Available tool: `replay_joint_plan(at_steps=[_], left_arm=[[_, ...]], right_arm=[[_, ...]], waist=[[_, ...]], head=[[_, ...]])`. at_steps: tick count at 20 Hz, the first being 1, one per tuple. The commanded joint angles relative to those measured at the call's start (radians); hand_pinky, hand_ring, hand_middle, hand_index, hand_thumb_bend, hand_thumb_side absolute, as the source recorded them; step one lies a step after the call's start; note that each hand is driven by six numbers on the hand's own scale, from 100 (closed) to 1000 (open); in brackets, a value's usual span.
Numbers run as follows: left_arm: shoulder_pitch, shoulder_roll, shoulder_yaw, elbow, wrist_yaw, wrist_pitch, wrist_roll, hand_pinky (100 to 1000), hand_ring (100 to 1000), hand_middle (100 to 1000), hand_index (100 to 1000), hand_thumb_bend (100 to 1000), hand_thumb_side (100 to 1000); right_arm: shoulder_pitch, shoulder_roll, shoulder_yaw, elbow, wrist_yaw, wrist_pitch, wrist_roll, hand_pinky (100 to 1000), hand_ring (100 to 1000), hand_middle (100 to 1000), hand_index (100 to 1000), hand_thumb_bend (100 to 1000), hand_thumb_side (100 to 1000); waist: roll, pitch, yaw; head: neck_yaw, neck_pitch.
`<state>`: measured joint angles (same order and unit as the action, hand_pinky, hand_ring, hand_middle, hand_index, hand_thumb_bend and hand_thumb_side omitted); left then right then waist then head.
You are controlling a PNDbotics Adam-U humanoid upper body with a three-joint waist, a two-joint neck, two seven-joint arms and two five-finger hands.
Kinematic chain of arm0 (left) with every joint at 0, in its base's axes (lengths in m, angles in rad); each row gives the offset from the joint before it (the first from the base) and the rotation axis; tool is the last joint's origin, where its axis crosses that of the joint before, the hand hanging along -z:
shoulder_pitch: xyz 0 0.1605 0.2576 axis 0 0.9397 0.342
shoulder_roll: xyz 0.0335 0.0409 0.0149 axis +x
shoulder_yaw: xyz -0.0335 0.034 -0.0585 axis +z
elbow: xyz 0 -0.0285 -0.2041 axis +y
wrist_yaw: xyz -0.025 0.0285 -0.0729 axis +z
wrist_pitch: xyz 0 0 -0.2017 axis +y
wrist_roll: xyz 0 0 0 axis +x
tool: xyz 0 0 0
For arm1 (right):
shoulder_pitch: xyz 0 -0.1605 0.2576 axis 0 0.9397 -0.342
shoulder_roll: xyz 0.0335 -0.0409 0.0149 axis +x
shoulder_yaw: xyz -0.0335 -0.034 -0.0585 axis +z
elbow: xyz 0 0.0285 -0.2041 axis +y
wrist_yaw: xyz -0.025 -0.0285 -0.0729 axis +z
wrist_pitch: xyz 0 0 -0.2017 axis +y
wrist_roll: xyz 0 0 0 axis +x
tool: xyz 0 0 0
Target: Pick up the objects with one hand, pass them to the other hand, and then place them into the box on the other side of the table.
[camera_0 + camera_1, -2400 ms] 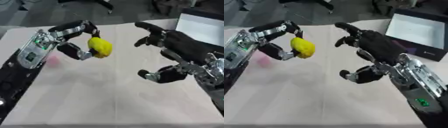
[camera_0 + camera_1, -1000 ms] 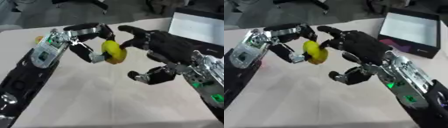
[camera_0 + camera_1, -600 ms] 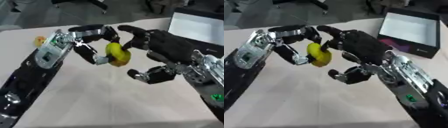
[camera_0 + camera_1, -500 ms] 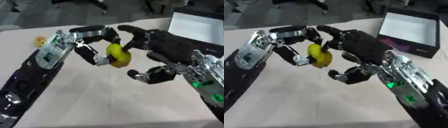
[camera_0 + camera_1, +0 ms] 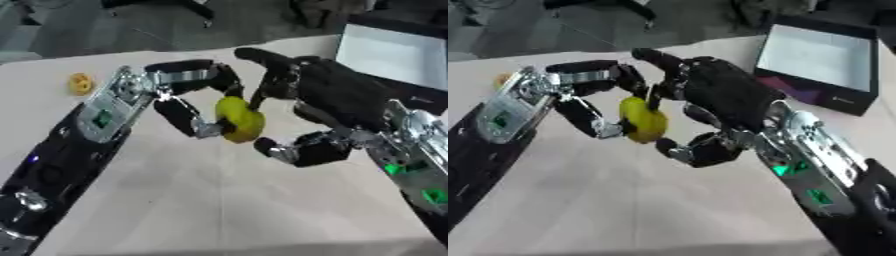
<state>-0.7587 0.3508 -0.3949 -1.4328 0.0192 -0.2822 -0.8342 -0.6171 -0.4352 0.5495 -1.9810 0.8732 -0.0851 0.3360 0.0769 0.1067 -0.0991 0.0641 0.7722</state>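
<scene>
Object (image 5: 238, 119), lumpy, yellow and oval, sits above the pale table (image 5: 201, 200), pinched in the curled fingers of the left hand (image 5: 188, 102). Right hand (image 5: 337, 107), black and spread open, touches its far side. Box (image 5: 820, 57), dark-walled with a white floor, lies at the table's right edge.

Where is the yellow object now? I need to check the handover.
Mid-view above the table, the yellow object sits in the left hand, with the right hand right beside it.

I read the yellow object (image 5: 239, 119) as lumpy matt plastic, table (image 5: 219, 210) matt (cloth-like), box (image 5: 820, 62) black card.
</scene>
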Motion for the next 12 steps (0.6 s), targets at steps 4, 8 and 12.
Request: replay_joint_plan(at_steps=[4, 8, 12], left_arm=[[-0.009, 0.002, 0.023, 0.044, -0.042, -0.09, -0.073, 630, 434, 406, 556, 100, 174], [-0.013, -0.004, 0.024, 0.057, -0.043, -0.092, -0.073, 631, 433, 405, 555, 100, 175], [-0.021, -0.01, 0.023, 0.05, -0.028, -0.084, -0.073, 632, 432, 404, 554, 100, 179]], right_arm=[[-0.014, -0.001, -0.012, -0.019, 0.013, -0.003, -0.009, 669, 696, 1000, 825, 385, 226], [-0.013, 0.0, -0.011, -0.019, 0.014, -0.006, -0.009, 670, 696, 1000, 825, 388, 223], [-0.012, 0.001, -0.008, -0.019, 0.011, -0.007, -0.005, 670, 696, 1000, 826, 391, 219]], waist=[[-0.004, -0.016, -0.001], [-0.005, -0.015, -0.001], [-0.005, -0.015, -0.001]], head=[[-0.001, -0.002], [0.001, -0.002], [0.001, -0.002]])
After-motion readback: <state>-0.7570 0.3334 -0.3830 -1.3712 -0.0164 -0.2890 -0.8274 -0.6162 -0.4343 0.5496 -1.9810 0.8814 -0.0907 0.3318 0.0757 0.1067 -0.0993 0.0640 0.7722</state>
